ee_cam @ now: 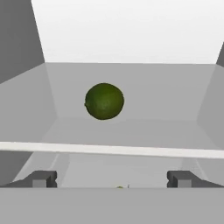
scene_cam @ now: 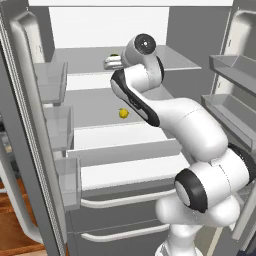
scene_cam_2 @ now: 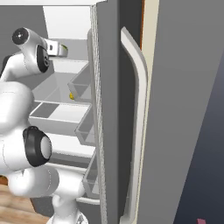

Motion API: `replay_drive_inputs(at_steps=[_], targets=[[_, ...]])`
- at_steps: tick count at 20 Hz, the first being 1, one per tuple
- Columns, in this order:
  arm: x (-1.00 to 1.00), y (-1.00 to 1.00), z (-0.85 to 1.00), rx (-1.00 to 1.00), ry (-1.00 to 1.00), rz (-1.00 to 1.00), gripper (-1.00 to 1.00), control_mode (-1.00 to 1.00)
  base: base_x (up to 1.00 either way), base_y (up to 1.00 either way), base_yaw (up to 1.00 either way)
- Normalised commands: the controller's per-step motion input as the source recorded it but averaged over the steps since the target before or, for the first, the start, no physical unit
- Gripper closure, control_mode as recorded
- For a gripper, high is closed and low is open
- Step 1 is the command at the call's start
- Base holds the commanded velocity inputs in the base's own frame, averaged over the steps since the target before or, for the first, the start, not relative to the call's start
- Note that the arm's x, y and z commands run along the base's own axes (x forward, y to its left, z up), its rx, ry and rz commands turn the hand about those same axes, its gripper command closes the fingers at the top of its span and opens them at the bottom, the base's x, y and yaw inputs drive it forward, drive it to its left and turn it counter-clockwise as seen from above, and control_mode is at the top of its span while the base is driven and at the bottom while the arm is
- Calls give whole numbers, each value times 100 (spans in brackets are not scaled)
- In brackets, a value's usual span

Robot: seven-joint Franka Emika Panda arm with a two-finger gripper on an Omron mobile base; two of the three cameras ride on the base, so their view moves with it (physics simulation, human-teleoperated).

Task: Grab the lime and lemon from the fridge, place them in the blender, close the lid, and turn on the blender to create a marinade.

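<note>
wide-spread gripper (ee_cam: 112, 178) faces the fridge (ee_cam: 131, 83) shelf, lime (ee_cam: 104, 101) straight ahead, slightly left, lined up for grabbing.

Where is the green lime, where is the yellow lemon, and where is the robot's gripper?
lime (ee_cam: 104, 101): hand view, middle of its green skin.
lemon (scene_cam: 123, 113): left base view, centre of the yellow fruit on the middle shelf.
gripper (ee_cam: 112, 178): hand view, midway between its two open finger tips.
</note>
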Motion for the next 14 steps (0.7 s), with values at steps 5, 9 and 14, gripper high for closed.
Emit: replay_drive_inputs(at_steps=[5,9,14], targets=[[34,3,0,0,0,0,-100,-100,0,0,0],[34,0,0,0,1,-1,-100,-100,0,0,0],[31,0,-3,0,2,-1,-100,-100,0,0,0]])
